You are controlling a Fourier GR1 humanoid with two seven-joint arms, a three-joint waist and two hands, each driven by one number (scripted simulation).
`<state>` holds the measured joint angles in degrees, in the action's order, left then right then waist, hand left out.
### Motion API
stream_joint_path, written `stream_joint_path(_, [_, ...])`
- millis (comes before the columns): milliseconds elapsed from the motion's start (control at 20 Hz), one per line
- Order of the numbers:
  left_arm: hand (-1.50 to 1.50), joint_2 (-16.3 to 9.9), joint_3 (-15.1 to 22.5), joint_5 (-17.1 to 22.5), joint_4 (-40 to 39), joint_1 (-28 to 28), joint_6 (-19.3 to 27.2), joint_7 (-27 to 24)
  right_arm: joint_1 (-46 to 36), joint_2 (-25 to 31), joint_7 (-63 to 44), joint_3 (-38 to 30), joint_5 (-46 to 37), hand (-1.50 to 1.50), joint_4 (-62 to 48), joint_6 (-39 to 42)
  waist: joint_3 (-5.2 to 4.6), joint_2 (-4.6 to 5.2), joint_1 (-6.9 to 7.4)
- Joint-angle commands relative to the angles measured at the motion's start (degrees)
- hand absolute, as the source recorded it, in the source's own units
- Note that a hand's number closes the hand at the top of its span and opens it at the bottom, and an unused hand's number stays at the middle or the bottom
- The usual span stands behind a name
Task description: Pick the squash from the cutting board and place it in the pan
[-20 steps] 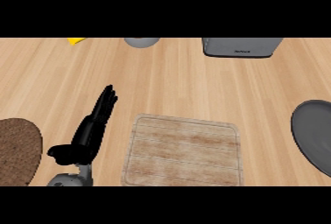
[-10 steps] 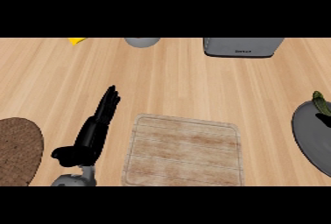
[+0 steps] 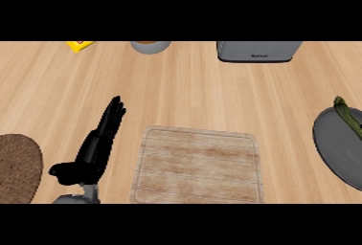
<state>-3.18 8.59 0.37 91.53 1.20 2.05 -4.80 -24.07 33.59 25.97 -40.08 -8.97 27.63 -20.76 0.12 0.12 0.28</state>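
Your left hand (image 3: 96, 146) rests beside the bare cutting board (image 3: 198, 165), fingers straight and holding nothing; your right hand is out of view. The squash (image 3: 345, 116) lies at the pan's (image 3: 336, 148) upper rim and could roll out.

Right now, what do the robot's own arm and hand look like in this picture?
Only the left hand shows, at the lower left beside the cutting board. It is glossy black, with long slim fingers and a stubby thumb set off to one side. Below it sits a short stretch of grey, rounded forearm. No cables or markings show. The right hand is out of view.
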Motion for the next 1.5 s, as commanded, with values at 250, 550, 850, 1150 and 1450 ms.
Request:
stream_joint_path(250, [0.00,-1.2,-1.6,0.8,2.5,-1.1,-0.6,1.7,12.7,-1.1,4.7,-4.1,11.8,-1.50,7.8,22.6,-0.17,-0.44,-1.25])
stream_joint_path(550, [0.00,1.5,-0.2,-0.9,-3.5,-1.8,-0.2,-4.8,22.0,-8.0,6.6,-1.5,14.3,-1.50,21.2,25.5,-0.20,-0.25,-0.86])
stream_joint_path(850, [0.00,-0.5,-1.9,-0.4,0.7,0.0,-1.2,1.3,36.9,-11.4,4.5,-2.2,16.6,-1.50,37.4,28.7,-0.18,-0.23,-0.74])
stream_joint_path(1150, [0.00,1.2,-0.2,-1.9,0.5,-3.5,-1.1,-2.1,39.8,-14.3,6.5,-0.5,14.2,-1.50,39.7,27.7,-0.14,-0.17,-0.44])
stream_joint_path(1450, [0.00,0.9,-2.9,-0.1,0.0,0.4,-2.3,1.2,40.8,-13.6,0.1,-1.7,14.8,-1.50,45.9,27.5,-0.14,-0.14,-0.47])
